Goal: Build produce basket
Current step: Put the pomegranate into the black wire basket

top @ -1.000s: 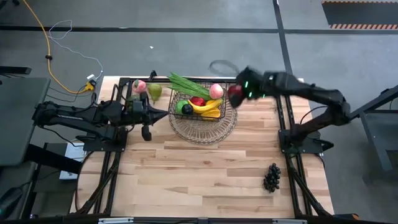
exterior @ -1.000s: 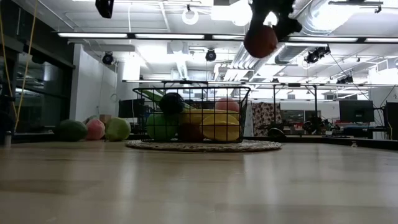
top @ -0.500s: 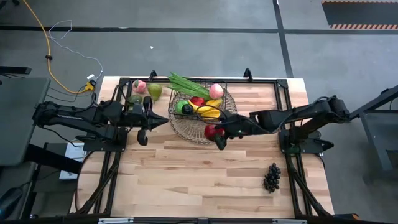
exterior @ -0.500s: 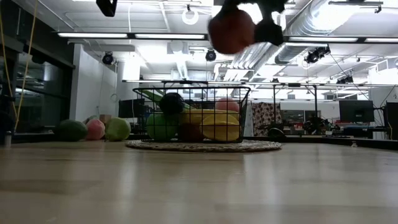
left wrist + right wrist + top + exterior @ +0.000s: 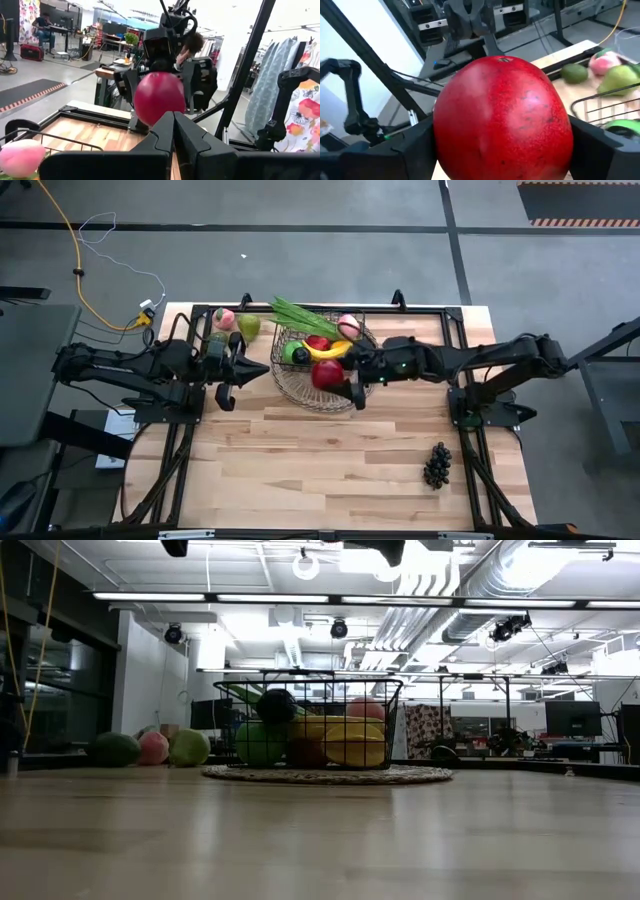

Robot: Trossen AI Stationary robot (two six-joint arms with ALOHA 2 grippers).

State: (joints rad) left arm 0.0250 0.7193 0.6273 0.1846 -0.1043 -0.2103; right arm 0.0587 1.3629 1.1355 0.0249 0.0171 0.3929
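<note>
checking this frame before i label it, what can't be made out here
- Low view: the right gripper and its red fruit are cut off by the top edge.
- High view: fruit deep in the basket is hidden by the fruit on top.
- High view: dark grapes too small to count.

The red apple (image 5: 326,374) is deep red with fine dark speckles, gripped between the black fingers of the right gripper (image 5: 343,380). The basket (image 5: 322,330) is dark wire, resting on a paler round wire tray (image 5: 300,390). Inside show a yellow banana (image 5: 331,350), a pink peach (image 5: 348,326), green leafy stalks (image 5: 300,316) and a green apple (image 5: 290,352). Far left lie a pink peach (image 5: 223,317) and a green pear (image 5: 248,327). Dark grapes (image 5: 437,465) sit near right. The surface (image 5: 300,460) is pale striped wood. The left gripper (image 5: 232,370) is black.
</note>
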